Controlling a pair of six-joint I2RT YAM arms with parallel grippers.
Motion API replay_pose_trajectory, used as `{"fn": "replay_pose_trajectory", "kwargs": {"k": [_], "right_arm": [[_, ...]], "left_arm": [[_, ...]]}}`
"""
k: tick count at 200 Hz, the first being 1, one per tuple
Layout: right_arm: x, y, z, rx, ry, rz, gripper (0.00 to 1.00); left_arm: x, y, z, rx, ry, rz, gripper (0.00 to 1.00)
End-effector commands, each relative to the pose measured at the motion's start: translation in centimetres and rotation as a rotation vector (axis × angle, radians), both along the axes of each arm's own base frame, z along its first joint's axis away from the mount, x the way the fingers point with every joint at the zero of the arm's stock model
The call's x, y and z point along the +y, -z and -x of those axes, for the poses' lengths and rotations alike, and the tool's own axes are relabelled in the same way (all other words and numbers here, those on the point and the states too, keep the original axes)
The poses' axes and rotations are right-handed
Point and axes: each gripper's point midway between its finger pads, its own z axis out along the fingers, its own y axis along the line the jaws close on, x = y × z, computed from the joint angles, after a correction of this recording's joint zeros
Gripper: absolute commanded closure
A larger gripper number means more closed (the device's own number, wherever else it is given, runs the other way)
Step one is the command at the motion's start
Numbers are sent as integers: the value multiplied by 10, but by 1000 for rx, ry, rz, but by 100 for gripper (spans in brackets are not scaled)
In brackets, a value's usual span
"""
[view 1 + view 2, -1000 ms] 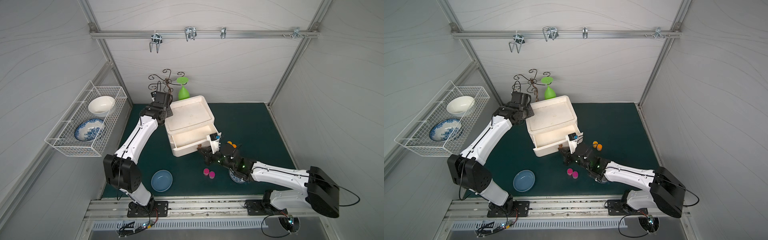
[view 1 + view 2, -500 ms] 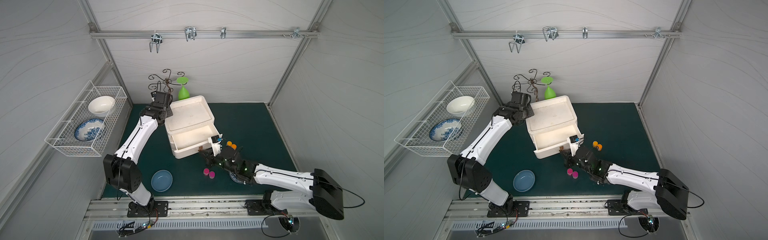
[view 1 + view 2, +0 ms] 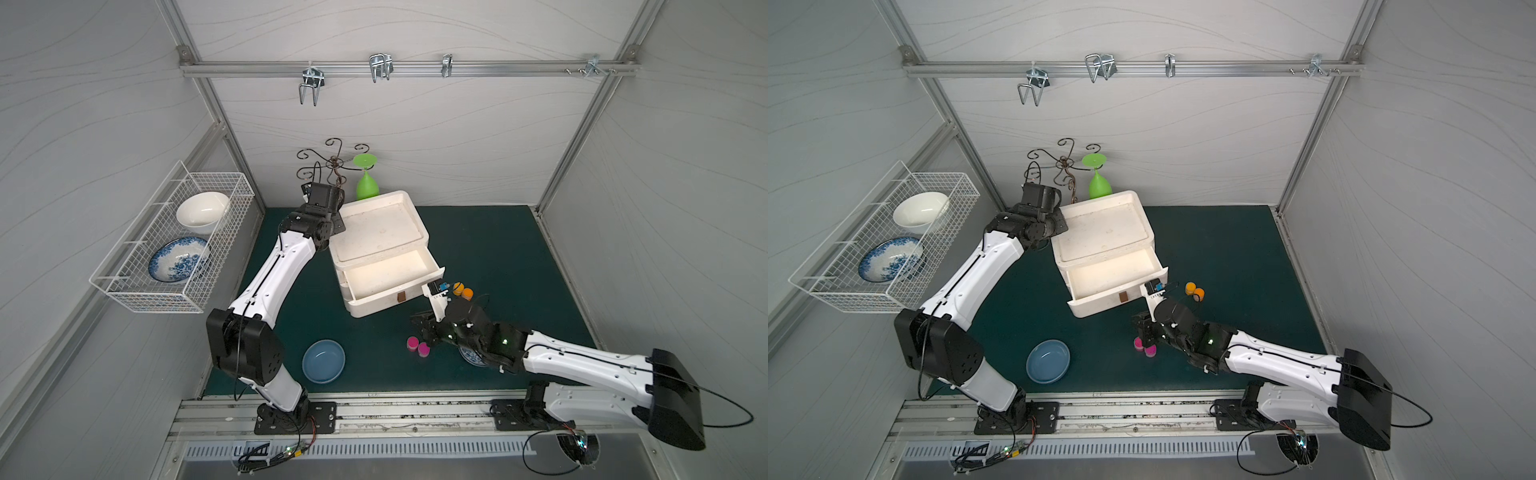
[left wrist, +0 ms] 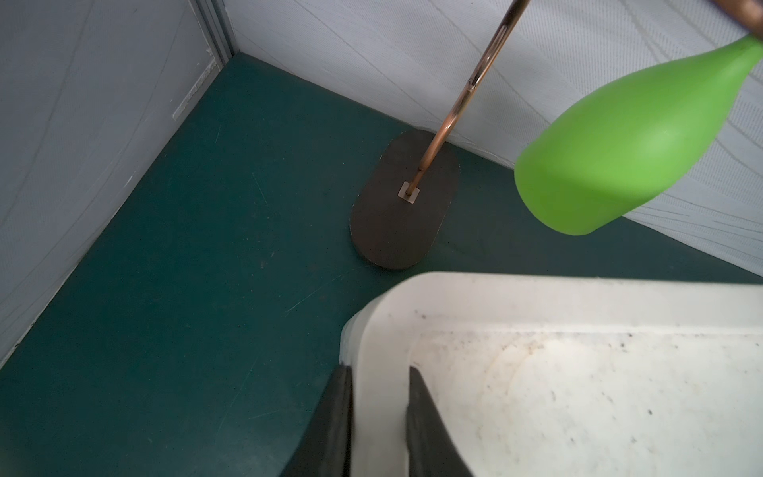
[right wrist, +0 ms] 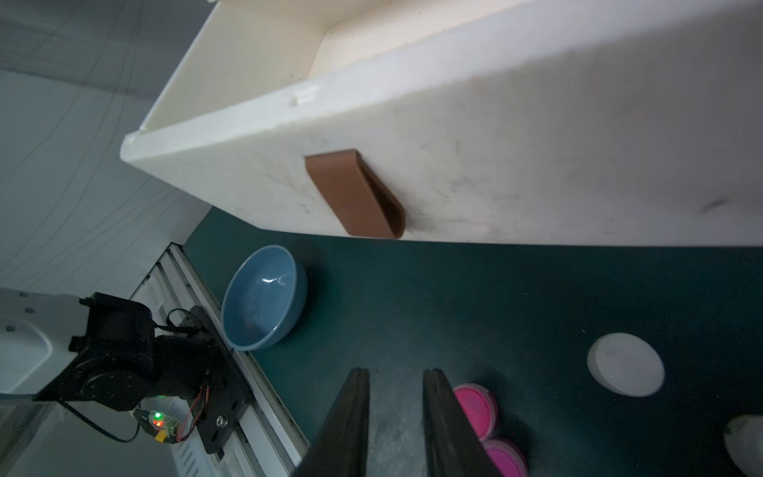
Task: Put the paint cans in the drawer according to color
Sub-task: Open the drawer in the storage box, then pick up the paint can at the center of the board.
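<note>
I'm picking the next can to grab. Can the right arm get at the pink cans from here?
Probably yes. The right hand hangs open and empty just beside the pink cans, which stand upright on the mat with nothing over them; the open drawer stands clear.

I work in a small test booth in a robot lab, not a home. Plain grey walls (image 3: 665,208) close me in. A metal bar (image 3: 409,68) with hooks runs across the top of the frame. At the bottom, my arms (image 3: 274,270) are bolted to a metal rail (image 3: 395,409), with loose wires (image 3: 249,457) beside it. The floor is a green mat (image 3: 490,249).
</note>
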Motion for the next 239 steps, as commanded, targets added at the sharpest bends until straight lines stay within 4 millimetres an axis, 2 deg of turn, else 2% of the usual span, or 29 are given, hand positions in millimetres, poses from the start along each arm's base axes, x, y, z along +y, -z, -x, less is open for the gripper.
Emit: {"fn": "replay_pose_trajectory", "kwargs": {"k": [1,24,44,61,91,123,141,153,179,187,191,192,194,197,218,230,239], "right_arm": [[-32,-9,3,-27,50,73,63],[-74,-31,-9,-132,171,118,56],[-129,-36,-34,-177,399,191,48],[-168,-23,-60,-112,541,227,47],[-201,13,-98,97,634,181,44],[-213,53,-130,231,650,270,38],[-207,72,-138,281,590,346,33],[-203,84,-141,315,560,383,32],[-194,105,-148,371,501,426,32],[-191,110,-148,383,480,435,33],[-190,111,-148,385,470,439,32],[-189,112,-148,388,467,442,33],[-188,113,-147,389,460,446,33],[-187,114,-148,391,454,449,33],[-182,124,-146,403,418,502,33],[-177,126,-147,404,394,509,34],[-174,128,-146,407,378,513,34]], "left_arm": [[-12,35,-2,72,-28,138,100],[-15,25,-2,61,5,163,100],[-13,9,0,29,35,196,92],[-8,-11,4,-20,49,209,86],[-2,-49,18,-109,91,167,76],[-5,-89,38,-212,164,148,64],[-10,-108,50,-276,210,169,54],[-15,-116,57,-300,246,186,51],[-43,-126,71,-334,425,238,48],[-54,-131,77,-363,500,262,39],[-60,-134,80,-380,540,275,25],[-61,-134,81,-382,546,276,15],[-65,-135,83,-389,570,285,5],[-69,-137,86,-400,600,294,1],[-92,-145,111,-456,782,308,0],[-103,-153,131,-517,889,270,0],[-113,-151,146,-552,987,240,0]]}}
